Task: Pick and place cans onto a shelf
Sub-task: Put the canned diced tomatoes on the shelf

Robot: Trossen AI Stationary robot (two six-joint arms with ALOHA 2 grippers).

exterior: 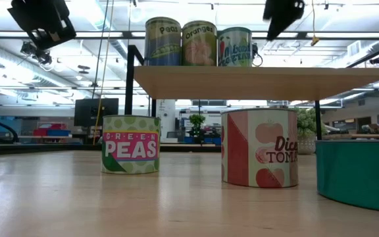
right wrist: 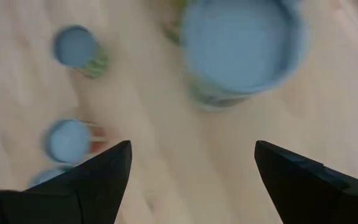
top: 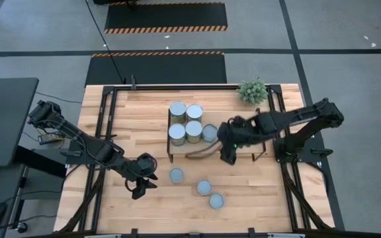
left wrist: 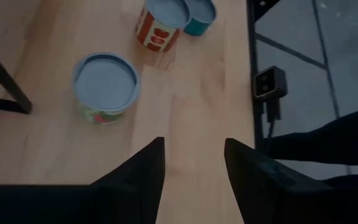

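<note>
The light-wood shelf [top: 189,147] stands mid-table and carries several cans [top: 185,121]. The one nearest the table's right edge [top: 210,133] shows large in the right wrist view [right wrist: 241,43]. My right gripper [top: 227,149] [right wrist: 192,149] is open and empty above the shelf, just right of that can. Three more cans stand upright on the table in front of the shelf: a green peas can [top: 176,175] [left wrist: 106,84], a red tomato can [top: 204,188] [left wrist: 163,22] and a teal can [top: 216,200] [left wrist: 197,12]. My left gripper [top: 141,182] [left wrist: 194,143] is partly open and empty, left of the peas can.
A small potted plant [top: 253,90] stands at the far right corner. Black frame rails [top: 101,132] run along the table's sides. The shelf's thin black leg [left wrist: 5,81] stands near the peas can. A small camera [left wrist: 270,83] sits at the table's near edge.
</note>
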